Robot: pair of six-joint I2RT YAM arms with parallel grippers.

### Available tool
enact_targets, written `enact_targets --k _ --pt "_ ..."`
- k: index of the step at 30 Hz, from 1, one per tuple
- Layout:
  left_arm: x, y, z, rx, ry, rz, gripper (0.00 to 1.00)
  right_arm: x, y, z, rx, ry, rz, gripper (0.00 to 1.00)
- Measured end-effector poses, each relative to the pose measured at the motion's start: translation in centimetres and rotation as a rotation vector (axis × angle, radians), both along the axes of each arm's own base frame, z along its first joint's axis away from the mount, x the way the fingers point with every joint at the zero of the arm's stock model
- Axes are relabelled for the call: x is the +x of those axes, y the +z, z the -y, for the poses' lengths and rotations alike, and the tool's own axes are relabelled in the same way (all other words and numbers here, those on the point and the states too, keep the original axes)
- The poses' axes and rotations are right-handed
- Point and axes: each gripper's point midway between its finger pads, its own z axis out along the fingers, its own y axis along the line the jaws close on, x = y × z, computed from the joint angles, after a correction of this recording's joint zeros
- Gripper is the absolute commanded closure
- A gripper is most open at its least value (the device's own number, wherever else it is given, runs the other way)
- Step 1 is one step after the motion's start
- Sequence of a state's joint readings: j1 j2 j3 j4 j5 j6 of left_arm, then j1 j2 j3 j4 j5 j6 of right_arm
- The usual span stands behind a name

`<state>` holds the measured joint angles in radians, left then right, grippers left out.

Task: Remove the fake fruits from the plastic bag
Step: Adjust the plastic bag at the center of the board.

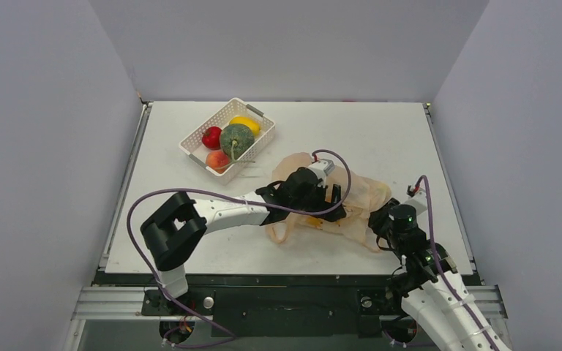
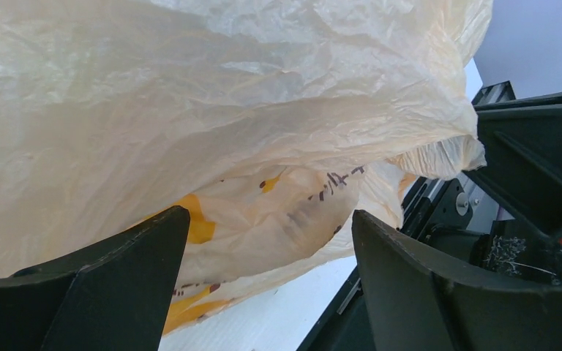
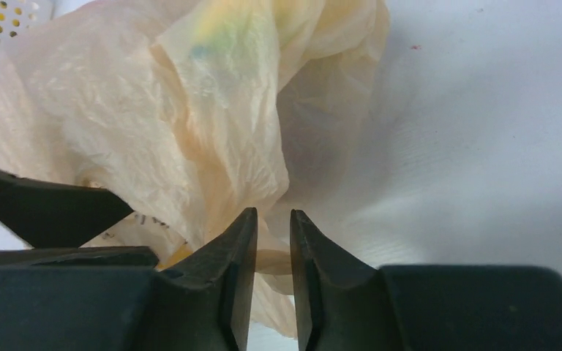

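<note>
One plastic bag (image 1: 372,194), under left end effector (image 2: 267,219); right end effector (image 3: 272,216) pinching it

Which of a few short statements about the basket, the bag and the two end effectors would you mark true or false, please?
1. The white basket holds a green melon. True.
2. The left end effector is shut. False: its jaws stand wide apart, right at the plastic bag.
3. The plastic bag lies inside the basket. False: it lies on the table, beside the basket.
4. The right end effector has its jaws almost together, with bag film between them. True.
</note>
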<state>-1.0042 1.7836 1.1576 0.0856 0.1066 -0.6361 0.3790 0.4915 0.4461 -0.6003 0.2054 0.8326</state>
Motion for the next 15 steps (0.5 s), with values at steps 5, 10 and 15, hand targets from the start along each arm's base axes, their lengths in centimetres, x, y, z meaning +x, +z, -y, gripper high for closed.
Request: enact_targets --k 5,10,15 --pt "-0.4 -1.0 1.1 -0.029 -0.036 -0.036 0.23 -0.1 4.6 -0.3 -0.009 0.038 0.014 0.48" --pt "-0.8 -0.8 1.7 -0.088 -0.047 -0.065 0.23 1.7 9.4 0.1 -0.082 0.065 0.065 0.47" --pt "-1.7 -2.2 1.1 -0.095 -0.047 -0.109 0.23 2.4 7.6 -0.1 -0.184 0.151 -0.051 0.41"
